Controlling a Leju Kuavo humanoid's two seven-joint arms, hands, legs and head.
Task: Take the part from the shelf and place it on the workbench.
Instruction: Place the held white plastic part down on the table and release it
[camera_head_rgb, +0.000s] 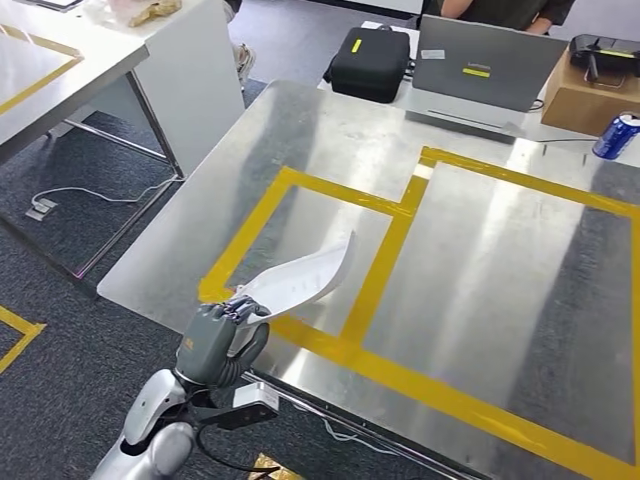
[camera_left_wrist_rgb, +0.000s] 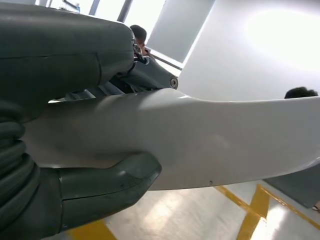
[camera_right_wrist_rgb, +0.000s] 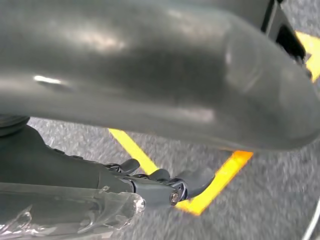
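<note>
The white part (camera_head_rgb: 302, 280) has its gripped end hidden inside the left hand (camera_head_rgb: 219, 340); in the left wrist view its far end runs off the picture's edge; the worktop (camera_head_rgb: 468, 270) is cut off on the right and at the bottom of the head view; the blue can (camera_head_rgb: 616, 134) is clipped by the right edge, its label too small to read; the person (camera_head_rgb: 498, 10) behind the laptop (camera_head_rgb: 483, 68) is cut off at the top; the right hand (camera_right_wrist_rgb: 158, 187) is blurred, its grasp impossible to judge.

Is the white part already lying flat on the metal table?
No, the left hand holds the white part tilted above the table.
</note>
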